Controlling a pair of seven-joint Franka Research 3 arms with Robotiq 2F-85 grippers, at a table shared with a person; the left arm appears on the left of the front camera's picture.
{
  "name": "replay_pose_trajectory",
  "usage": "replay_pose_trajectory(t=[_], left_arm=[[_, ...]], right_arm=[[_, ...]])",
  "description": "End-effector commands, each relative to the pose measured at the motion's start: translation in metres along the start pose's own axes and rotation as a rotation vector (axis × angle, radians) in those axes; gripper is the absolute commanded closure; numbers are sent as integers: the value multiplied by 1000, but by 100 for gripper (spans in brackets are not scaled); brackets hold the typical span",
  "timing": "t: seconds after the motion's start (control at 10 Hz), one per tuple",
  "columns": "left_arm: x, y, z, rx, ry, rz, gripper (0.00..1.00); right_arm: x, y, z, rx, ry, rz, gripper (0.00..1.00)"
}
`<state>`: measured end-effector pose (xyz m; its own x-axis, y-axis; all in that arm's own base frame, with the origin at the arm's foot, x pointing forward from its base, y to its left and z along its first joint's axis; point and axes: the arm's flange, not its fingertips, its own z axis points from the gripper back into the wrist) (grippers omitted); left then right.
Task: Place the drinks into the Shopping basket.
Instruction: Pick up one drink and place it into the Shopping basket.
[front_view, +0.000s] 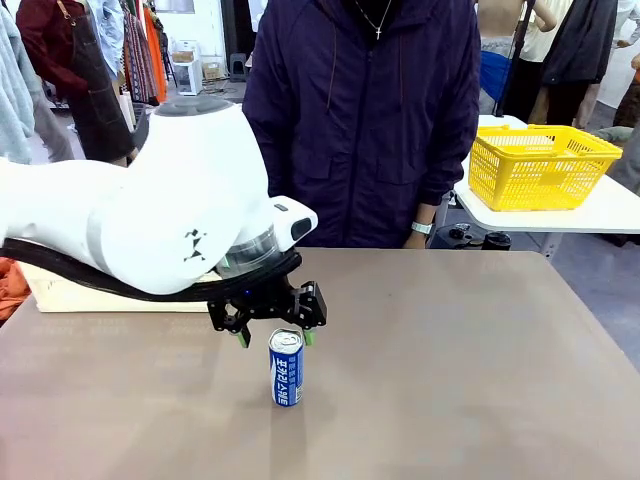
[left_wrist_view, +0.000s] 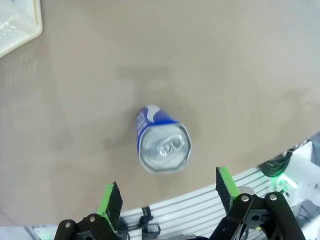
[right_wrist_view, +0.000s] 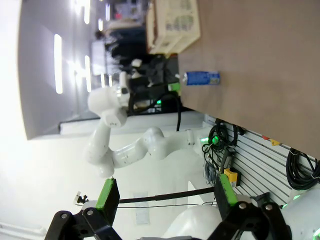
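One can (front_view: 286, 368) stands upright on the table (front_view: 460, 360), blue with a silver top, and our left claw (front_view: 271, 338) hangs just above and slightly behind it with its jaws wide apart and nothing between them. In the left wrist view the green pads (left_wrist_view: 111, 199) sit low in the picture, and the can (left_wrist_view: 162, 146) lies ahead of the gap, not yet between the fingers.

We judge the main hazards as follows:
- Offset descent. If we lower without centring, one fingertip could land on the rim and tip the can, which is slim and tall.
- Uneven closing. If one pad meets the wall first, the can may slide or topple across the smooth tabletop.
- Excess squeeze. Thin aluminium could dent.
- Carry path. The basket (front_view: 110, 292) sits at the far left behind the arm, mostly hidden, so a low lift could strike its rim.

Our left arm (front_view: 150, 215) reaches in from the left, with its wrist bent downward and the fingers pointing at the table. Our right claw (right_wrist_view: 165, 195) is held well off the work area, spread open and empty, looking sideways across the table edge; its view shows the can (right_wrist_view: 201, 78) and the basket (right_wrist_view: 175, 22) far off.
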<state>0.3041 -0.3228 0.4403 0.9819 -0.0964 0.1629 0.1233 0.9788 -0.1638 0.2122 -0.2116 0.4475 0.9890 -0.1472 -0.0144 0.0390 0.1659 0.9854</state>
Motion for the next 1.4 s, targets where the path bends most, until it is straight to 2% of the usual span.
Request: replay_pose_trajectory(t=[0.0, 0.4, 0.9, 1.0, 1.1, 1.2, 1.3], left_arm=[[14, -8, -22, 65, -51, -10, 0], [31, -10, -52, 87, -21, -35, 0], [42, -14, -60, 99, 4, -37, 0], [41, -14, -60, 124, 23, -44, 21], [39, -15, -59, 126, 42, -43, 78], [36, -15, -59, 128, 38, -49, 100], [36, -16, -60, 138, 48, -50, 100]], right_arm=[[0, 5, 3, 10, -3, -1, 0], [0, 5, 3, 10, -3, -1, 0], [0, 5, 3, 10, -3, -1, 0], [0, 5, 3, 10, -3, -1, 0], [0, 5, 3, 10, -3, -1, 0], [0, 5, 3, 10, -3, -1, 0], [0, 5, 3, 10, -3, -1, 0]])
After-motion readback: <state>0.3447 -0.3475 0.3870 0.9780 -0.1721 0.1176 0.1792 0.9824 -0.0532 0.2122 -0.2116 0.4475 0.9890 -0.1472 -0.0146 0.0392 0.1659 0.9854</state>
